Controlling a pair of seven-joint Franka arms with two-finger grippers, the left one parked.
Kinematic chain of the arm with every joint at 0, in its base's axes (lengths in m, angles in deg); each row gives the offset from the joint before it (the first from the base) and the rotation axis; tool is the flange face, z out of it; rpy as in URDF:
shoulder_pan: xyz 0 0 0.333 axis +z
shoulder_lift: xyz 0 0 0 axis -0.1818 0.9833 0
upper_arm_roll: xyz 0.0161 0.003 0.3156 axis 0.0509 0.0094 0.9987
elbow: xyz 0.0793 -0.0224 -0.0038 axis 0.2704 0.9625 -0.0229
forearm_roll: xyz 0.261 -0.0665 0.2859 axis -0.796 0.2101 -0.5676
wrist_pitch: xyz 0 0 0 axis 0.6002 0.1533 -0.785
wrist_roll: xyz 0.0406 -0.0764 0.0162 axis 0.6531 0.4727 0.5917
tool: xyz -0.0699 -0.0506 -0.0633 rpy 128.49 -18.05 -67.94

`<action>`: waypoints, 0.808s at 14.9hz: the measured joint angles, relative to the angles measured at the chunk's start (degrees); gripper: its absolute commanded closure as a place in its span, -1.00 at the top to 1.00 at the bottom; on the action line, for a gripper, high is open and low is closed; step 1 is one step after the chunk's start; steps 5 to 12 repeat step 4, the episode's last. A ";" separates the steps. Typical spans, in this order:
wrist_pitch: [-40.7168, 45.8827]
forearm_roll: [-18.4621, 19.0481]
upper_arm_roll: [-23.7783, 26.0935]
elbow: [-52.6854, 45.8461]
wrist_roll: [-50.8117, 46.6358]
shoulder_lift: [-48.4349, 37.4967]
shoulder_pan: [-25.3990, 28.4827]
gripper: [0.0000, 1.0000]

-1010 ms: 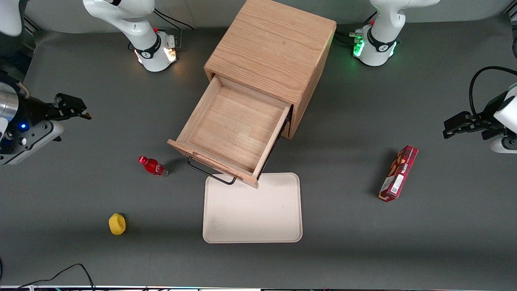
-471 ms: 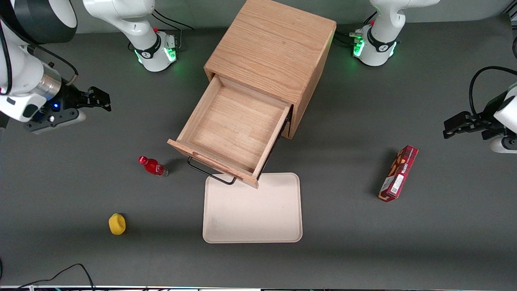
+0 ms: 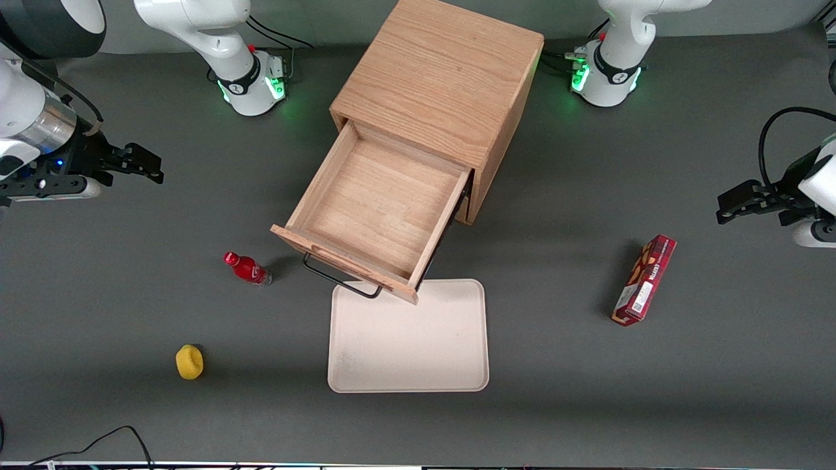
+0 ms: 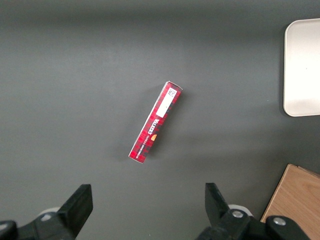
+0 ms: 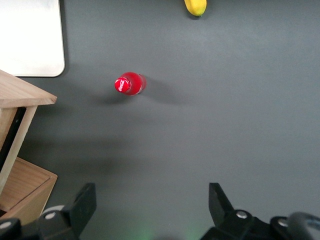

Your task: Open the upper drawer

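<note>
— We start with the bench (image 3: 718, 391): a dark grey matte surface, with the oak cabinet (image 3: 444, 78) standing on it between the two arm bases. Where is the upper drawer?

— We see the upper drawer (image 3: 379, 202) pulled well out of the cabinet, toward the front camera. Its inside is bare wood, and its thin black wire handle (image 3: 339, 279) hangs over the edge of the cream tray (image 3: 408, 352), which lies flat on the bench nearer the camera.

— And the end effector?

— We find the end effector (image 3: 149, 167) toward the working arm's end of the bench, well apart from the drawer and touching nothing. In the wrist view its two fingers (image 5: 82, 205) stand spread wide, released, with only bench between them.

— What else do we have?

— A red bottle (image 3: 247, 268) stands just beside the drawer's front corner (the wrist camera looks down on its cap). A small yellow thing (image 3: 189, 361), possibly a lemon, lies nearer the camera. A red box (image 3: 644, 279) lies toward the parked arm's end.
</note>
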 measured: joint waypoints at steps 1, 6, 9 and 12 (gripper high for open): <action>0.00 0.00 -0.04 -0.16 -0.54 0.05 0.00 1.00; 0.11 0.00 -0.27 -0.19 -4.95 0.10 -0.01 1.00; 0.11 0.00 -0.27 -0.19 -4.95 0.10 -0.01 1.00; 0.11 0.00 -0.27 -0.19 -4.95 0.10 -0.01 1.00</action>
